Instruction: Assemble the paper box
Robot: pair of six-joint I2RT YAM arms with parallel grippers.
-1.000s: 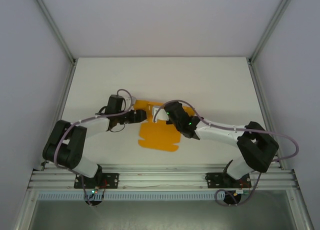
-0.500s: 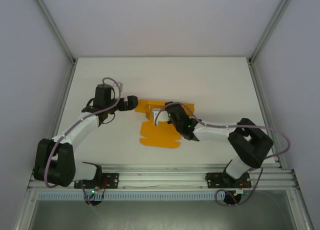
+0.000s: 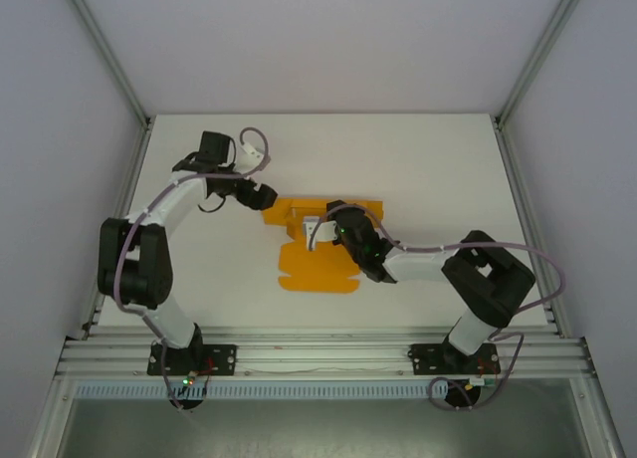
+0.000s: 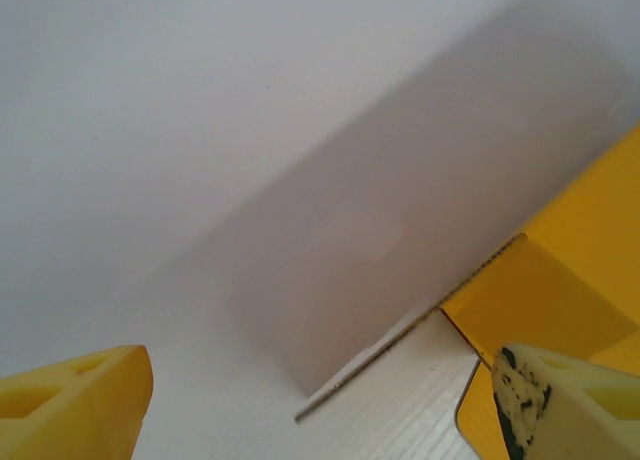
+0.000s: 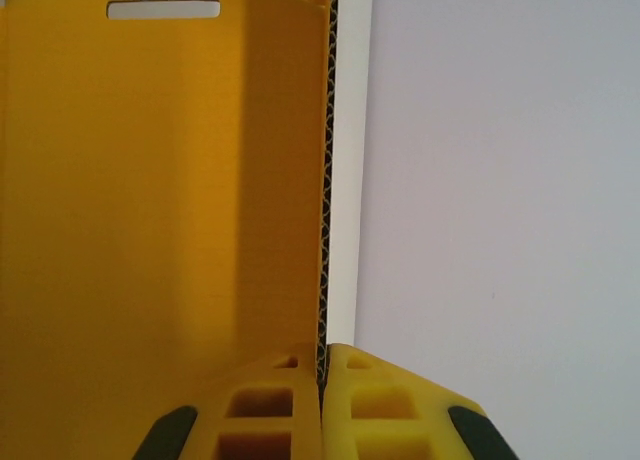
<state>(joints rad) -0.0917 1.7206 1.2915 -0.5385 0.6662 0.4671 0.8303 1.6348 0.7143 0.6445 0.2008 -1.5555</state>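
- My right tool (image 5: 322,365) is closed tight on a raised wall of the paper box (image 5: 160,180), pinching the wall's cut edge.
- My left tool (image 4: 318,400) stands wide apart with nothing in it. It sits just beside the box's far-left corner and, as far as I can see, does not touch it.
- The box lies on the desk (image 3: 418,169) partly formed, with walls raised at its far end and a broad panel lying flat at its near end.
- I judge it light: thin corrugated card that is stiff across a panel and hinges readily along the creases.
- A hard pinch would likely crush the fluting, and a push with no hold elsewhere would probably slide the box over the smooth desk.
- I would take hold at a wall's free edge close to a crease. My left tool would take the far-left corner while my right anchors the box.
- It is bright matte orange, and the cut edge shows a dark fluted core.
- A narrow slot (image 5: 163,9) is cut near the wall's far end, and the near edge has notched tabs.
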